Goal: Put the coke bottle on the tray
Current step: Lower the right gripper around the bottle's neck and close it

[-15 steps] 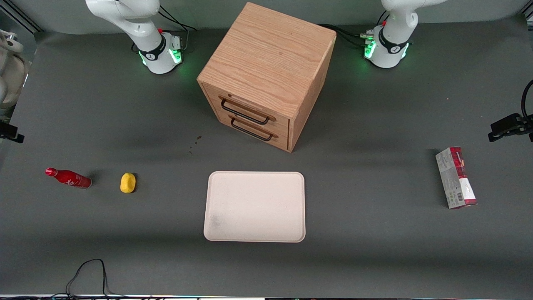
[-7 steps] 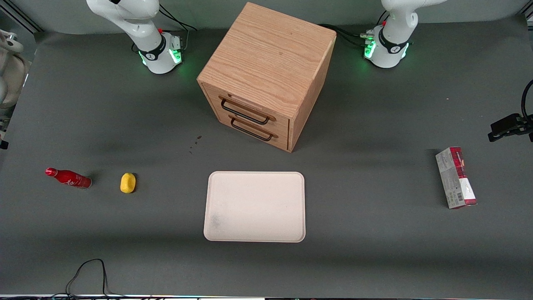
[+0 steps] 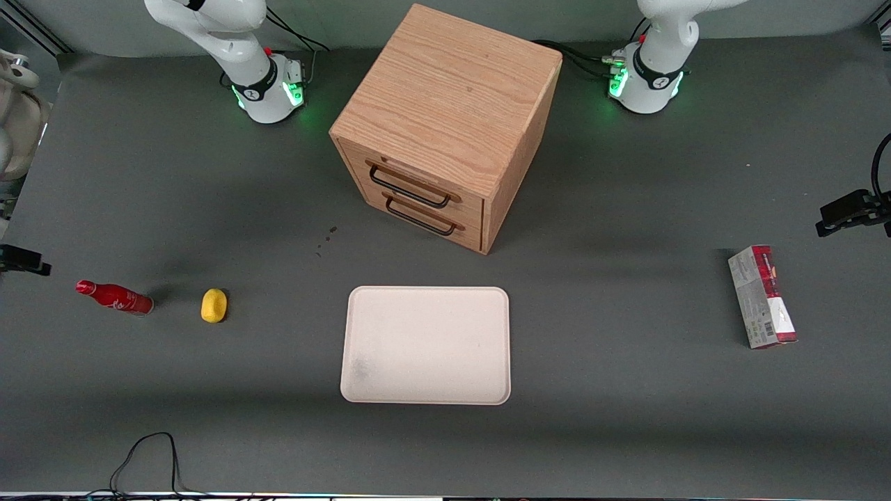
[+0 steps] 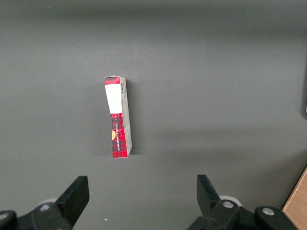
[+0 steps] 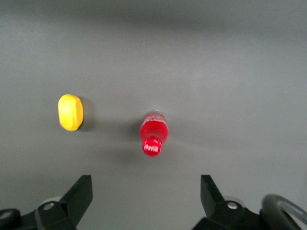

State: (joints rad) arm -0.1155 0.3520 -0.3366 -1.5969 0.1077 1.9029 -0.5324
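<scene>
The gripper (image 5: 146,199) hangs high above the working arm's end of the table, its two dark fingers (image 5: 79,194) spread wide with nothing between them. Looking down from the wrist, the coke bottle (image 5: 153,133) sits on the grey table (image 5: 230,72) well below, lined up with the gap between the fingers but not touching either one. From the front, the bottle (image 3: 114,297) lies on the mat with its red cap pointing toward the table edge. Just beside it is a small yellow object (image 3: 214,305), seen from the wrist too (image 5: 70,112). The cream tray (image 3: 426,345) lies bare near the middle of the table, well apart from the bottle, in front of the wooden drawer cabinet (image 3: 449,125). A red-and-grey carton (image 3: 761,296) lies toward the parked arm's end.
</scene>
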